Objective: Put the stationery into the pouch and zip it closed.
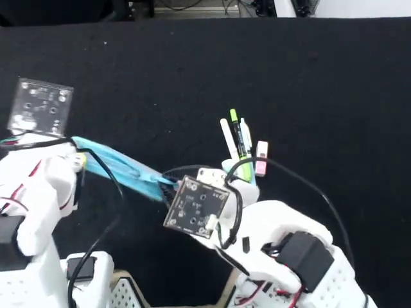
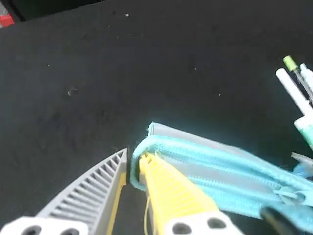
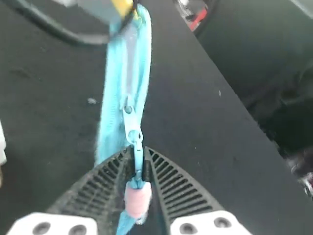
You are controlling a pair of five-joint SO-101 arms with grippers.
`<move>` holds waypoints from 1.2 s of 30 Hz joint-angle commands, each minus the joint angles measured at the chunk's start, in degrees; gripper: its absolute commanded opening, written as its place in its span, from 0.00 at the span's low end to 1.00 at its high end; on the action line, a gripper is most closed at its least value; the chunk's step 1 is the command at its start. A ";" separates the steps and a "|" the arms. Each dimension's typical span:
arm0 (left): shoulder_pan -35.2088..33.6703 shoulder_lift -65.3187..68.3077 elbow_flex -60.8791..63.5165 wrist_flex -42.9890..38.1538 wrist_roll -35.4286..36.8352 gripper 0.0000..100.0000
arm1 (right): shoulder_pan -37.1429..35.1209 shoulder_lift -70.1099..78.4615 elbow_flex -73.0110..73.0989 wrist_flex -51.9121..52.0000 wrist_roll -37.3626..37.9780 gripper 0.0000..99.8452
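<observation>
Clamping one end of the blue pouch [image 1: 119, 163], the left pincer [image 2: 132, 161] has its yellow finger [image 2: 166, 191] and grey ribbed finger [image 2: 93, 188] drawn together on the fabric edge. From there the pouch runs as a narrow band straight across to the right pincer [image 3: 138, 161]. That pincer's two dark ribbed fingers are pressed together on the zip pull [image 3: 135, 142]. A small pink tag [image 3: 136, 198] sits pinched between them just behind the pull. The pouch spans the gap between the two pincers, its zip side turned up toward the right wrist camera. How far the zip is drawn along its length I cannot tell. The stationery lies on the black table [image 1: 308, 83] just beyond the right pincer, outside the pouch. It is a white pen [image 1: 228, 142], a green-capped pen [image 1: 239, 135] beside it, another pale pen against that, and a short white piece with a pink end [image 1: 261, 158] on the side away from the left pincer.
</observation>
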 commanded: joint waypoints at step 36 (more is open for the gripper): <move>-1.98 0.18 12.35 -5.63 0.88 0.05 | 8.88 -0.57 -0.04 -8.09 0.18 0.01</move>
